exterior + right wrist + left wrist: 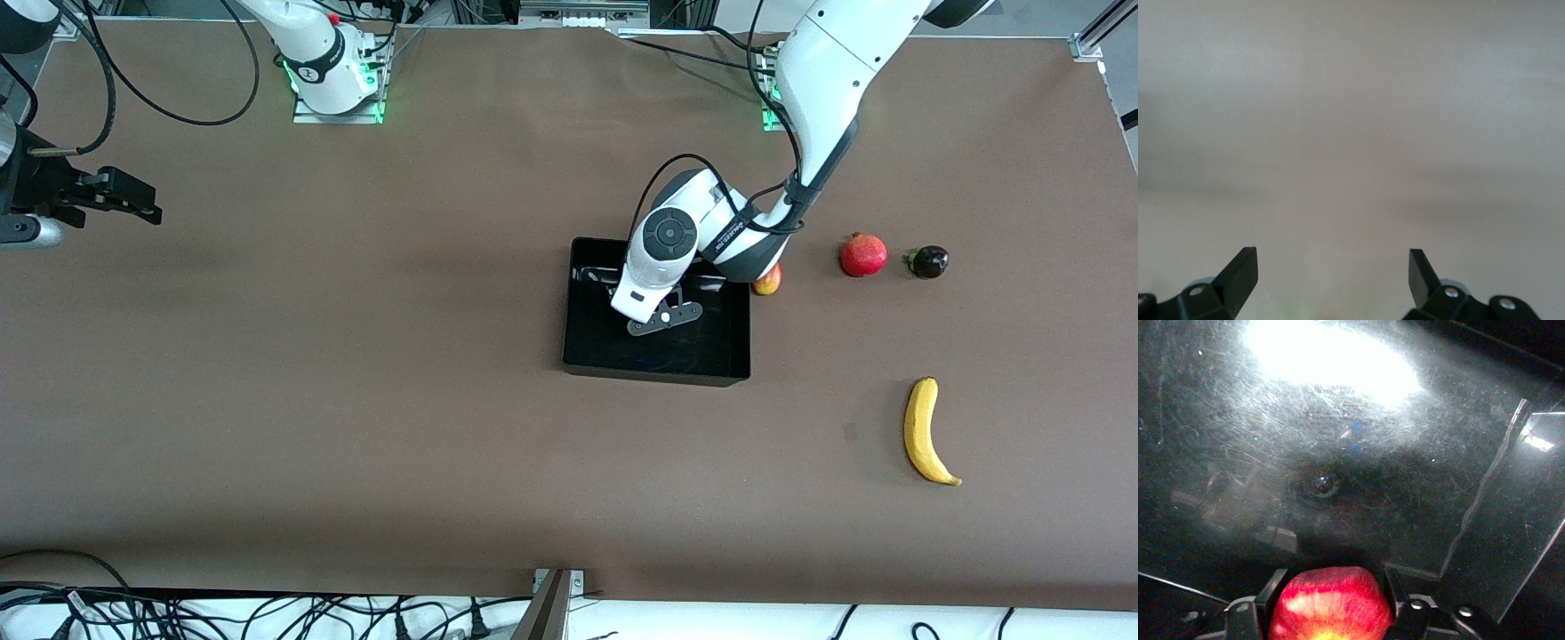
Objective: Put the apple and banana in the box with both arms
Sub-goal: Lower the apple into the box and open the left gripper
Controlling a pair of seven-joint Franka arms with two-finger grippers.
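Observation:
My left gripper is down inside the black box, which stands mid-table. In the left wrist view the gripper is shut on the red apple with a yellow blotch, one finger on each side, just over the box's scratched glossy floor. The arm hides the apple in the front view. The yellow banana lies on the table toward the left arm's end, nearer to the front camera than the box. My right gripper waits at the right arm's end, open and empty over bare table.
A red-yellow mango lies against the box's outer wall, partly under the left arm. A red pomegranate and a small dark fruit lie beside it toward the left arm's end. Cables run along the table's front edge.

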